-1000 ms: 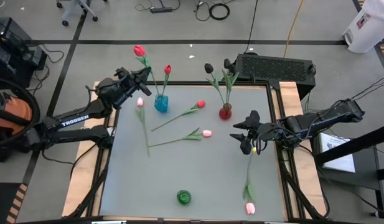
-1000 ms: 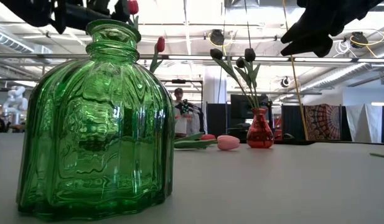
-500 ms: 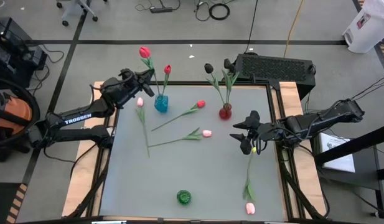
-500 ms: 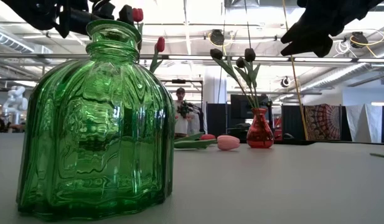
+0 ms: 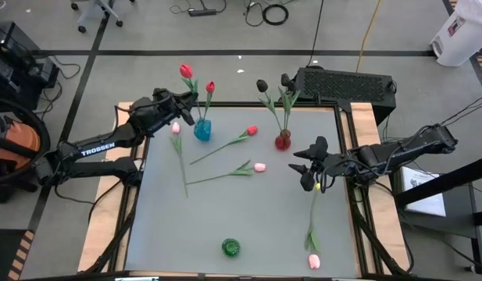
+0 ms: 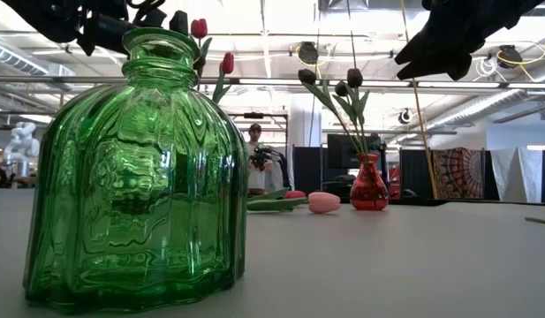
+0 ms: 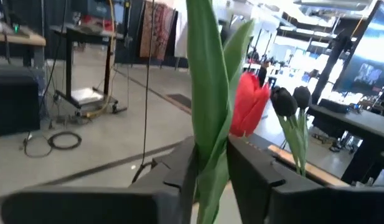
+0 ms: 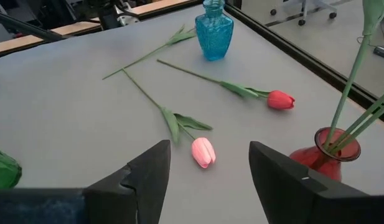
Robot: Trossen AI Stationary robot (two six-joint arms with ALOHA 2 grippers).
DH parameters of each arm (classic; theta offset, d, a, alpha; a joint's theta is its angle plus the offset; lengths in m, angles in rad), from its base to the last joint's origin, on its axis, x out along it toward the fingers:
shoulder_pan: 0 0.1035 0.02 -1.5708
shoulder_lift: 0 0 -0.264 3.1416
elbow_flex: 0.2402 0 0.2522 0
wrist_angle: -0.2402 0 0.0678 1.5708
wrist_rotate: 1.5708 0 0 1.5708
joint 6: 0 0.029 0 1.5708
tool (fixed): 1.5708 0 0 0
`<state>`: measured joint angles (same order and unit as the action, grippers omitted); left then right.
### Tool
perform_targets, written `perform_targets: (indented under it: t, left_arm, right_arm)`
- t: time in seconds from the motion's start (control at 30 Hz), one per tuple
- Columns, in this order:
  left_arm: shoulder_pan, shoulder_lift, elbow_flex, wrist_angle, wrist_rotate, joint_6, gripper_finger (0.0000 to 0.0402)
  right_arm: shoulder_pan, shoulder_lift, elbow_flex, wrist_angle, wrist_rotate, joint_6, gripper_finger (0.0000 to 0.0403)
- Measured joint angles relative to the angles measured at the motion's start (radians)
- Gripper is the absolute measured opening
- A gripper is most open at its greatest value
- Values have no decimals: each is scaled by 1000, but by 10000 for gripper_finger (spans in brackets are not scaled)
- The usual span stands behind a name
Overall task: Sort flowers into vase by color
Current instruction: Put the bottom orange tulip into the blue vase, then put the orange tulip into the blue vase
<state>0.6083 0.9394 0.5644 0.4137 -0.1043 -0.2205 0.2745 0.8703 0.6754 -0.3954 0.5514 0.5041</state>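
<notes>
Left jaws: the left gripper (image 5: 186, 109) is hanging just above the blue vase (image 5: 202, 129) at the far edge of the surface (image 5: 248, 211), toward the far-left corner; in the left wrist view the fingers (image 7: 173, 174) are flanking a green leafy stem with a sliver of gap on each side, so parted, though whether they are pressing the stem I cannot tell.
Tall red tulip: its head (image 5: 186, 71) is poking up past the far edge, stem running down between those jaws toward the blue vase.
Second red tulip: head (image 5: 210, 87) is standing in the same blue vase.
Right jaws: the right gripper (image 5: 307, 173) is hovering near the right edge, fingers spread wide with nothing between them, as the right wrist view is showing clearly.
Red vase: it (image 5: 283, 140) is sitting near the far edge, right of centre, carrying three black tulips (image 5: 262, 85).
Loose flowers: a red tulip (image 5: 251, 130) and a pink tulip (image 5: 259, 166) are lying mid-surface between the two vases; another pink tulip (image 5: 176, 127) is lying just beside the blue vase; a third pink tulip (image 5: 313, 261) is lying at the near-right corner.
Green vase: it (image 5: 231, 247) is standing at the near edge, holding nothing visible.
</notes>
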Motion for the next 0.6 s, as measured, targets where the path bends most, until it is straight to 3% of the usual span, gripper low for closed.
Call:
perform_targets:
  t: [0.17, 0.6]
  left_arm:
    - [-10, -2, 0, -55, 3, -11, 117]
    - [-84, -91, 0, -223, 48, -64, 119]
  right_arm:
    - [0, 0, 0, 0, 0, 0, 210]
    - [0, 0, 0, -1, -1, 0, 210]
